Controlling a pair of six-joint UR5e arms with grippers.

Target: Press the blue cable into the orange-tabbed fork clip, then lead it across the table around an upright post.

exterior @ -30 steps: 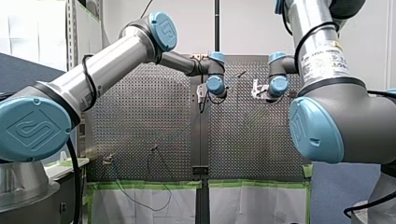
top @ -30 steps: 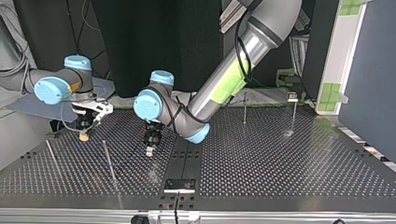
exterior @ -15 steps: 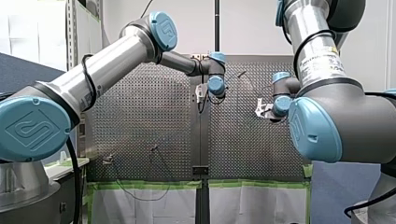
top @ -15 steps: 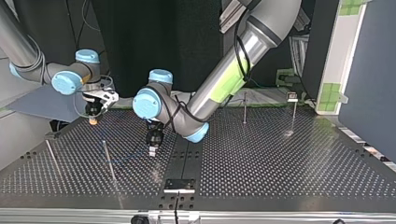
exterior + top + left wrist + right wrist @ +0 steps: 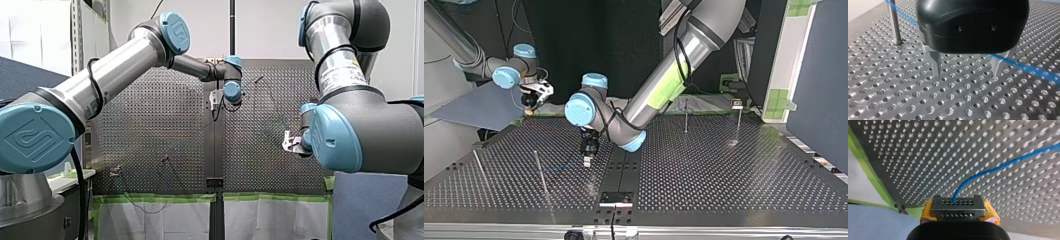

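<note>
Right gripper [image 5: 958,207] w/ yellow pads pinching thin blue cable [image 5: 998,168], left gripper [image 5: 967,74] metal fingers spread, low over perforated metal table [image 5: 923,100]

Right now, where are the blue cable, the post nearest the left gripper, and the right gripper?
blue cable [image 5: 1020,158]: right wrist view, middle of its visible run.
post [image 5: 894,25]: left wrist view, on its shaft.
right gripper [image 5: 957,201]: right wrist view, between its fingertips, where the cable enters.

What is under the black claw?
Under my left claw, which is open, the holed table shows. The blue cable passes behind it; the claw's black body covers the cable's middle stretch.
</note>
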